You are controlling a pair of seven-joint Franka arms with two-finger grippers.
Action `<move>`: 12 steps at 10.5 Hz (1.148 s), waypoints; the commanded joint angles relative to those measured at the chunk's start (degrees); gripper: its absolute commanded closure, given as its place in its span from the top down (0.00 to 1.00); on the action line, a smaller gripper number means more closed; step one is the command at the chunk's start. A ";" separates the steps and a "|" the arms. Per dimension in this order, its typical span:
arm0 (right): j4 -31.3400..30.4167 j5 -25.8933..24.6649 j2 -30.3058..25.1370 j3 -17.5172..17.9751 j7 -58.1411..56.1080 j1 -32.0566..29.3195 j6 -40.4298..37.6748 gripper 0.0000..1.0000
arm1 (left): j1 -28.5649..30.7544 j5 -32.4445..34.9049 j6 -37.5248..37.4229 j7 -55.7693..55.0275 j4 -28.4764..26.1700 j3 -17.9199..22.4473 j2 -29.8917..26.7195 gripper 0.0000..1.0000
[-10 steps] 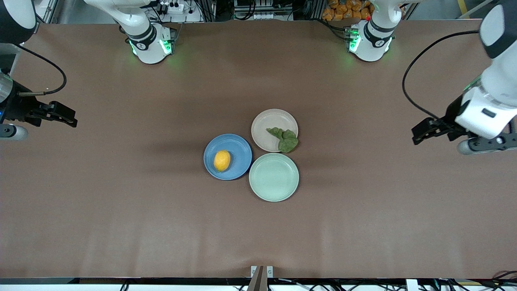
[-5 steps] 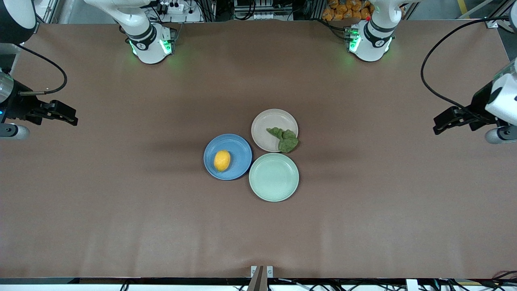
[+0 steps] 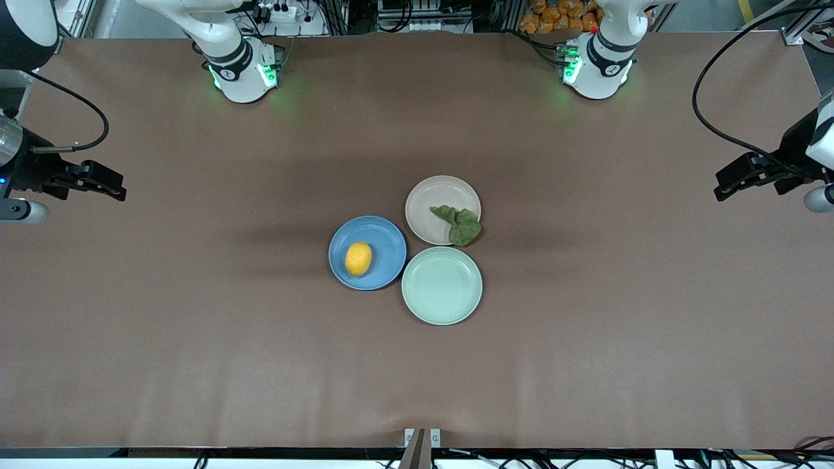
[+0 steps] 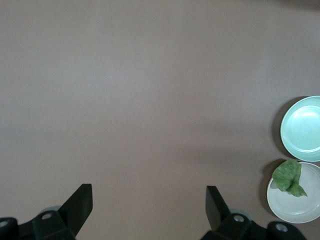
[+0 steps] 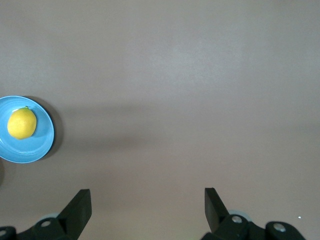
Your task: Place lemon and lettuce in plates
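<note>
Centre of the front view: three round, shallow, rimmed plates touch in a cluster on the matte brown table (image 3: 195,339). The lemon (image 3: 358,258), oval with dimpled yellow-orange skin, lies in the blue plate (image 3: 386,238), its long axis nearly vertical in the frame, tilted slightly clockwise. The lettuce (image 3: 460,225), a flat crinkled dull-green leaf, rests on the beige-pink plate (image 3: 427,198) at its lower right rim, overhanging slightly; its pointed stem end aims toward the frame's upper left. The mint-green plate (image 3: 442,285) sits below. At the frame's right edge the left gripper (image 4: 149,200) hovers over bare table, fingers spread wide. At the frame's left edge the right gripper (image 5: 147,201) hovers likewise, fingers spread.
</note>
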 commanded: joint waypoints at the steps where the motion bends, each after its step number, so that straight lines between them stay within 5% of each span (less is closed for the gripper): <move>1: -0.78 -0.77 -0.80 0.16 -0.50 -0.29 -0.29 1.00 | 1.12 -2.44 -0.87 1.59 -1.14 0.69 -1.85 1.00; 12: -0.78 -0.59 -0.71 0.25 -0.41 -0.47 -0.30 1.00 | 0.60 -2.53 -4.21 5.53 -0.61 -0.10 -1.76 1.00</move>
